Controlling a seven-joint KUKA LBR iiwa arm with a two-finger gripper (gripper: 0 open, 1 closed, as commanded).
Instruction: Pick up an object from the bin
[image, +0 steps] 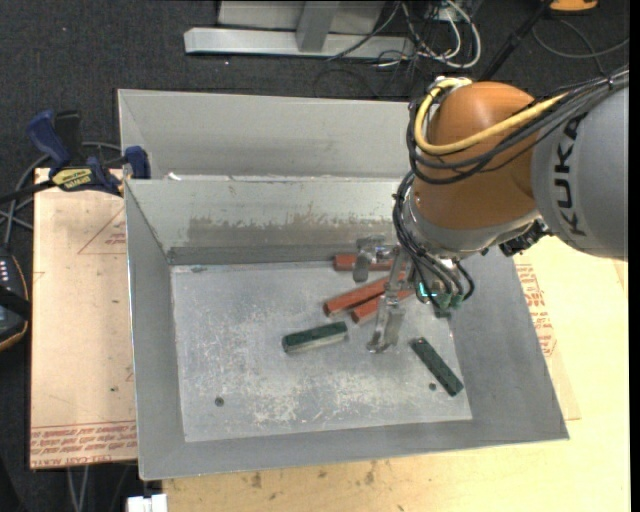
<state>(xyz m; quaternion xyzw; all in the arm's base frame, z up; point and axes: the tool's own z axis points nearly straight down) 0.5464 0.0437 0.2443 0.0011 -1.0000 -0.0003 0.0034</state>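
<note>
My gripper hangs below the orange wrist cover, right of the bin's middle. Its two thin metal fingers stand well apart, open, with two red-brown bars in the gap between them, tips near the bin floor. These two bars lie side by side, slanted. A dark green bar lies further left of the tips, apart from them. Another dark green bar lies to the lower right, also apart. A short red piece rests near the back wall.
The arm and its orange cover hang over the bin's right rear part and hide what lies under them. Bare bin floor stretches across the left half and along the front.
</note>
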